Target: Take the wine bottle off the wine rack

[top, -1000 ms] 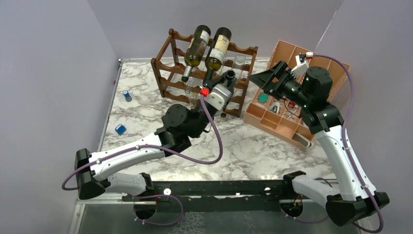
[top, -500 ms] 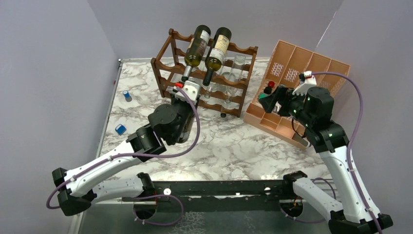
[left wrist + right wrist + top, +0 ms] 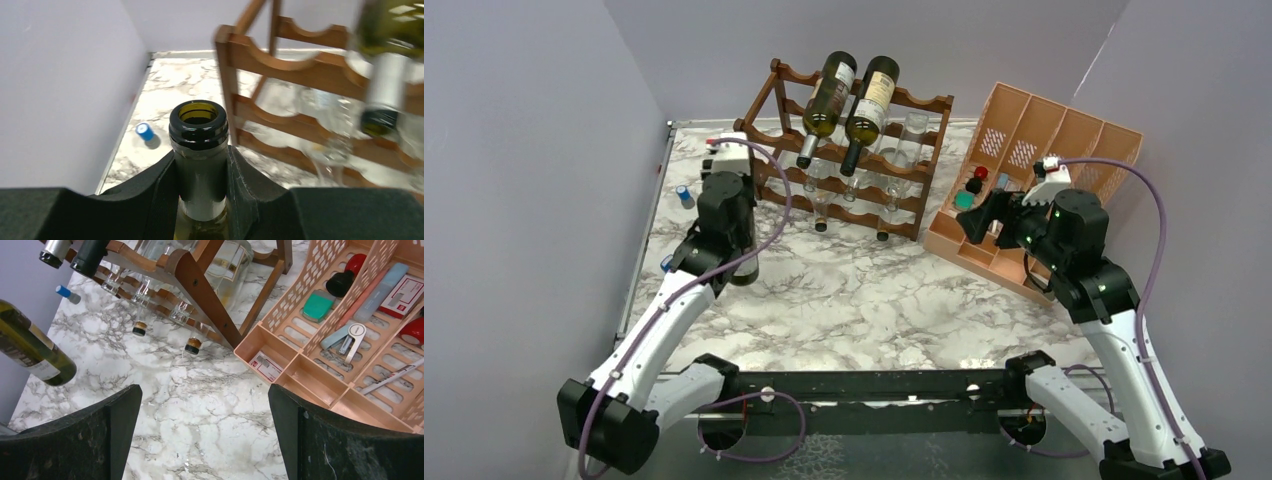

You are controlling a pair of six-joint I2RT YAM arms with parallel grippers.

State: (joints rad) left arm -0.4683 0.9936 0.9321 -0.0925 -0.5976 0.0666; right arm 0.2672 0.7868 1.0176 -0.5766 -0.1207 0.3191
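The dark brown wine rack [image 3: 921,103] stands at the back of the marble table. Two dark wine bottles [image 3: 829,95] lie on its top tier, necks pointing forward. Clear empty bottles lie on the lower tiers. My left gripper [image 3: 725,192] is shut on the neck of a green wine bottle [image 3: 198,125]. It holds the bottle off the rack, to the rack's left, above the table. The bottle's body [image 3: 35,352] shows in the right wrist view. My right gripper [image 3: 205,395] is open and empty over the table, right of the rack [image 3: 200,287].
A peach-orange divided organiser [image 3: 1034,140] with small items stands at the right, close to my right gripper [image 3: 974,215]. Two small blue caps [image 3: 684,195] [image 3: 671,265] lie near the table's left edge. Grey walls close in the left, back and right.
My left arm has swung left and away from the rack front with the green bottle in its grip. My right arm has dropped and drawn back slightly beside the organiser.
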